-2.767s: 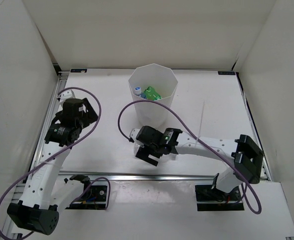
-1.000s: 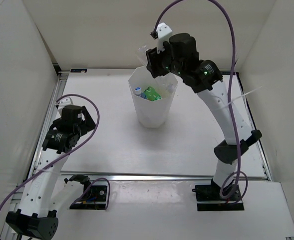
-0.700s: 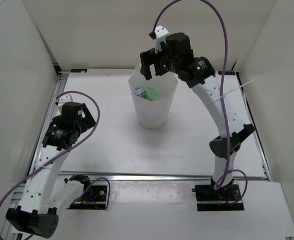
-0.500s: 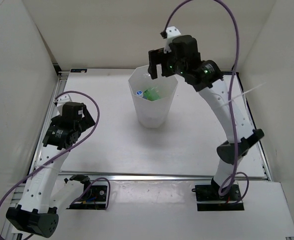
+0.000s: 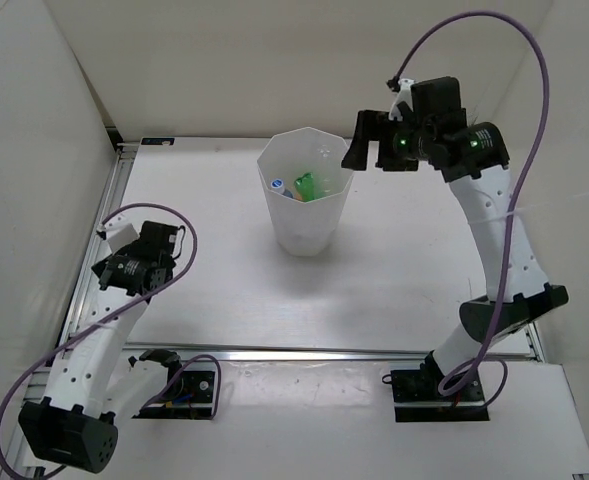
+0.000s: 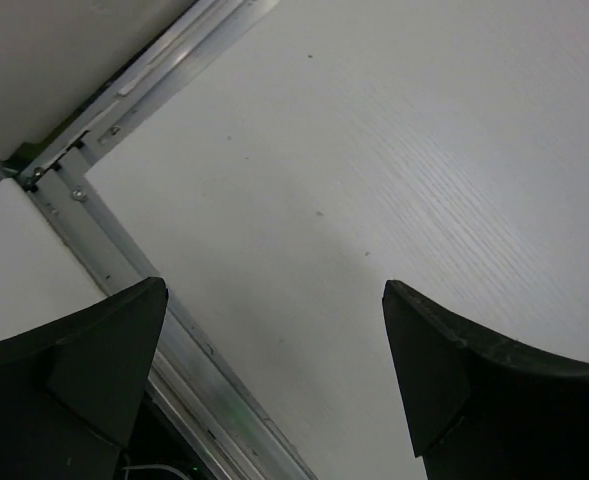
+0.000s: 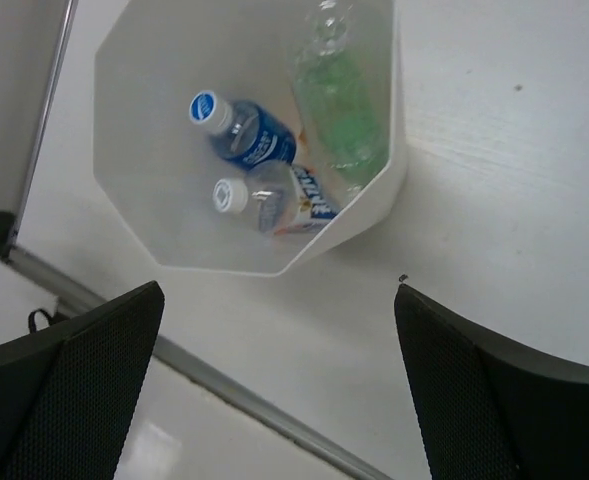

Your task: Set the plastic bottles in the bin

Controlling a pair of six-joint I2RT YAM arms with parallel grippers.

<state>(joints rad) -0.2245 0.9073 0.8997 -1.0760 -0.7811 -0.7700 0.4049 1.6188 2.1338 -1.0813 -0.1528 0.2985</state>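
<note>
The white faceted bin (image 5: 307,225) stands at the middle back of the table. Inside the bin (image 7: 124,190) lie a blue-labelled bottle (image 7: 246,137), a green bottle (image 7: 340,104), a small clear labelled bottle (image 7: 286,196) and, by the far wall, a larger clear bottle (image 7: 326,28). From above, the green bottle (image 5: 306,185) and a blue cap (image 5: 277,183) show. My right gripper (image 5: 367,153) hangs high just right of the bin's rim, open and empty (image 7: 279,288). My left gripper (image 6: 274,284) is open over bare table near the left edge (image 5: 119,262).
An aluminium rail (image 6: 124,90) runs along the table's left edge under my left gripper, and another rail (image 5: 324,352) lines the near edge. White walls close in the left, back and right sides.
My right gripper opened over the bin and the clear bottle it held is now inside. That arm then swung right, off the bin. The left arm drew back slightly.
</note>
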